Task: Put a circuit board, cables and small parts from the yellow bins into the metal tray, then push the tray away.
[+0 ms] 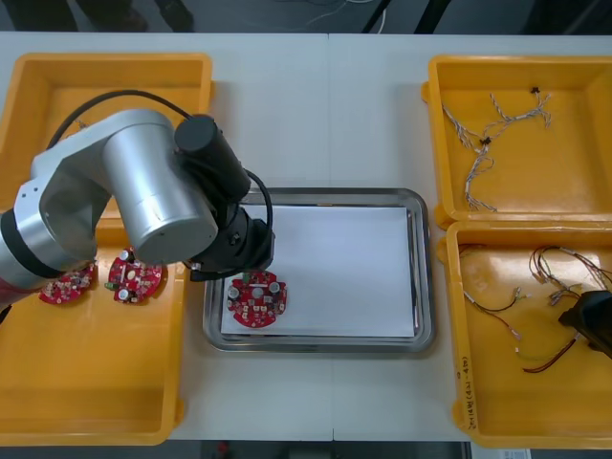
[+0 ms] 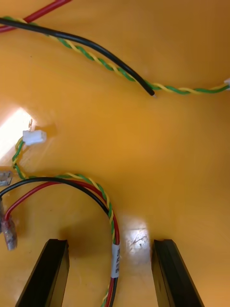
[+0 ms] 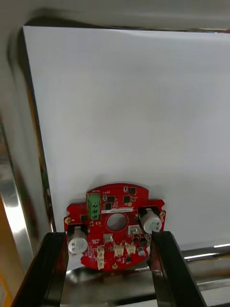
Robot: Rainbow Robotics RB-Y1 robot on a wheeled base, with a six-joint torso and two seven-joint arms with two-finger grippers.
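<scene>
A round red circuit board (image 1: 256, 299) lies on the white inside of the metal tray (image 1: 422, 287), at its near left corner. My left gripper (image 1: 241, 270) hangs just over it. In the left wrist view the gripper (image 3: 112, 273) is open, with the circuit board (image 3: 115, 225) lying flat between its fingers (image 3: 53, 268). My right gripper (image 1: 591, 323) is low in the near right yellow bin (image 1: 459, 382). It stands open (image 2: 111, 273) astride a looped red, black and yellow-green cable (image 2: 113, 225) on the bin floor.
Two more circuit boards (image 1: 134, 277) lie in the near left bin (image 1: 96, 382), partly under my left arm. Twisted whitish cables (image 1: 483, 143) lie in the far right bin. Red and yellow cables (image 1: 535, 316) spread over the near right bin.
</scene>
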